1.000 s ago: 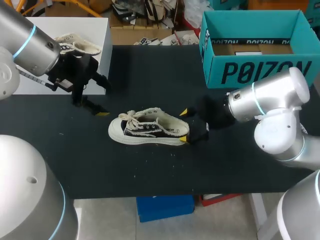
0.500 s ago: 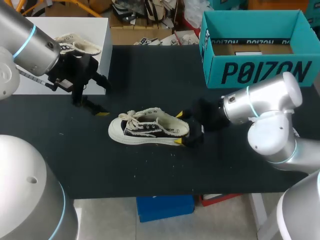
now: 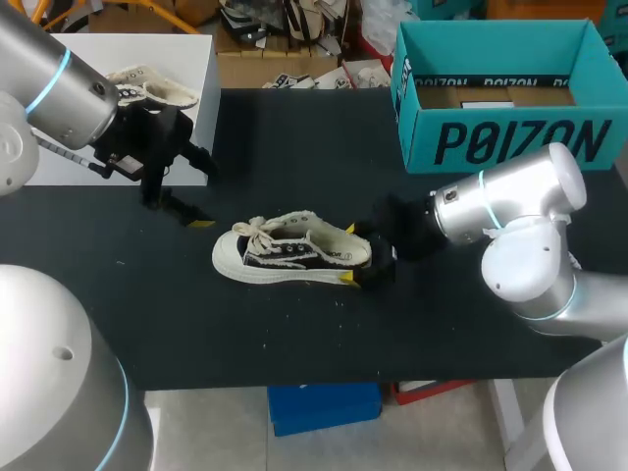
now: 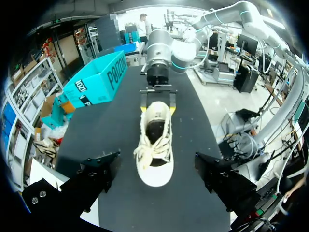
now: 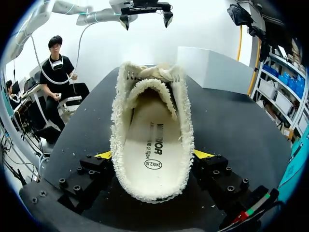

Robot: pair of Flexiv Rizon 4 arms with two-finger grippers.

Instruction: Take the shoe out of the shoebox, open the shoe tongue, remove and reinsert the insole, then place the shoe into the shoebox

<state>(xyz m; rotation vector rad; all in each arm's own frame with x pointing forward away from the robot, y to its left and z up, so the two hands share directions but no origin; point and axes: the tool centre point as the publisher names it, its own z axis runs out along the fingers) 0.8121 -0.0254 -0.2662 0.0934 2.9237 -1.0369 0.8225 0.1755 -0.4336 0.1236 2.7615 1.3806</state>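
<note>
A black and cream lace-up shoe lies on its sole mid-table, toe toward my left arm. My right gripper is at its heel, one yellow-tipped finger on each side. In the right wrist view the heel fills the gap between the fingers, the cream insole shows inside, and the gripper is open around it. My left gripper hangs open above the table beyond the toe. In its own view the shoe lies ahead between its spread fingers, with my right gripper behind the heel.
The open teal shoebox stands at the back right, also in the left wrist view. A white box at the back left carries another fluffy shoe. The black table top stretches in front of the shoe.
My right gripper has slid toward the shoe until its fingers straddle the heel, and they have drawn in slightly. The left arm and the shoe have stayed put.
</note>
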